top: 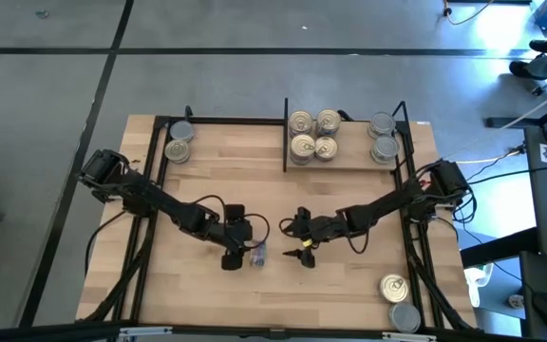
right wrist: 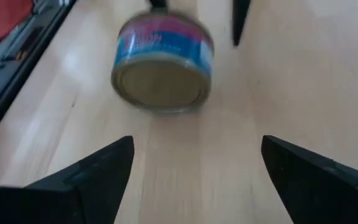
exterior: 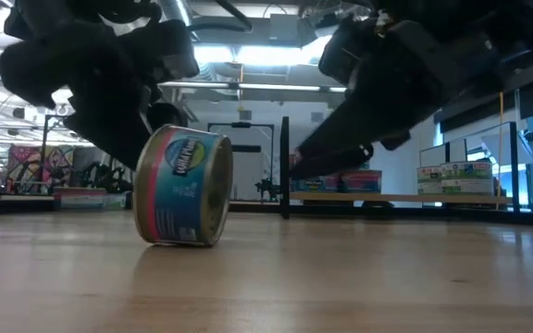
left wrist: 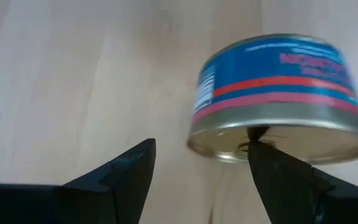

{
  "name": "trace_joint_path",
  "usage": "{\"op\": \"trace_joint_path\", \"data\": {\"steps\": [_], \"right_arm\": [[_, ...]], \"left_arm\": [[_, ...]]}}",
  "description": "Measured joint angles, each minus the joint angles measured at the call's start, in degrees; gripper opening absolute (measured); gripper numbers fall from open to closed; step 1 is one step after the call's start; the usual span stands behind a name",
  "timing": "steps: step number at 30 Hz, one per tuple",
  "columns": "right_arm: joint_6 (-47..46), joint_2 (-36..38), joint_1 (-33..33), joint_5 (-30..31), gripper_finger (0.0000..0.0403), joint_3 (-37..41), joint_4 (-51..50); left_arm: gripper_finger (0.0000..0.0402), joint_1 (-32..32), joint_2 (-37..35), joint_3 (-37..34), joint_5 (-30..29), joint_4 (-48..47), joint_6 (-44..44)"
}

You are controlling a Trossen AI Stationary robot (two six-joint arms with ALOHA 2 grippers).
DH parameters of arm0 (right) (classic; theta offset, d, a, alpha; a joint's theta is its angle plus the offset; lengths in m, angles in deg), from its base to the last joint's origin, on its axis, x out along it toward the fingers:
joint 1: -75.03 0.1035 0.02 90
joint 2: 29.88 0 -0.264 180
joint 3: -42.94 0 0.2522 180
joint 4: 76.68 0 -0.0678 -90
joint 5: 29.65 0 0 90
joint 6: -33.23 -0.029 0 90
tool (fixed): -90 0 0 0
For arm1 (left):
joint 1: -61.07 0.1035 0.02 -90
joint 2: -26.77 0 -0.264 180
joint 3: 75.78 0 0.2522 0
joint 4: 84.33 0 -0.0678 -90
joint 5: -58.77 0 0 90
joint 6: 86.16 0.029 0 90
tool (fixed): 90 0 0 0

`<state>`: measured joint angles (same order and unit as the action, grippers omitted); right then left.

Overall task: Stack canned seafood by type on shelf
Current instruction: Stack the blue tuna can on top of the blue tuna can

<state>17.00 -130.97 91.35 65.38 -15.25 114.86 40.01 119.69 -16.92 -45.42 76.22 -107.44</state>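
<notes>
Six tins on the shelf (top: pixel 254 157) from above, two stacked-looking on the table at the far left corner (top: pixel 179 141): on the shelf, four gold-lidded just right of the divider (top: pixel 285 133), two grey at the far right (top: pixel 382 138). Two more tins (top: pixel 398 302) loose on the table (top: pixel 188 294) near the right front corner. Mid-table, one blue tin (top: pixel 256 253) lying on its side, just beside the left gripper (top: pixel 238 256); right gripper (top: pixel 304 253) close by, facing it, both spread open and empty.

Low view: blue tin (exterior: pixel 183 185) tipped on edge, leaning against a dark finger behind it; shelf far behind.

Left wrist: fingers (left wrist: pixel 129 171) apart, one tip touching the tin's rim (left wrist: pixel 278 99), nothing clamped.

Right wrist: fingers (right wrist: pixel 98 171) wide, tin (right wrist: pixel 163 62) ahead, apart from them.
</notes>
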Motion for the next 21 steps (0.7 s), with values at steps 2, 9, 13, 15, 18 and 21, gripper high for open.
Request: {"op": "trace_joint_path", "data": {"steps": [2,9,13,15,18,21], "right_arm": [[-0.06,-0.09,-0.06,1.31,0.035,-0.02,2.39],[0.96,-7.7,-0.19,4.87,0.035,-4.31,5.1],[1.72,-13.41,-0.17,4.87,0.035,-7.36,4.94],[2.65,-15.59,-0.17,4.87,0.035,-9.21,4.94],[3.83,-17.31,-0.2,4.99,0.035,-11.28,5.08],[4.56,-17.93,-0.2,6.22,0.035,-12.35,5.09]], "left_arm": [[0.0255,-0.43,0.0,0.0,1.18,1.39,-0.36],[0.0255,-2.09,-0.07,0.07,1.72,2.84,-3.2],[0.0255,-2.31,-0.09,0.07,0.13,3.92,-3.48],[0.0255,-2.27,-0.07,0.07,-0.13,5.14,-3.48],[0.0255,-2.27,-0.09,0.07,-0.24,8.29,-3.5],[0.0255,-2.27,-0.09,0.07,-0.2,10.89,-3.58]]}}
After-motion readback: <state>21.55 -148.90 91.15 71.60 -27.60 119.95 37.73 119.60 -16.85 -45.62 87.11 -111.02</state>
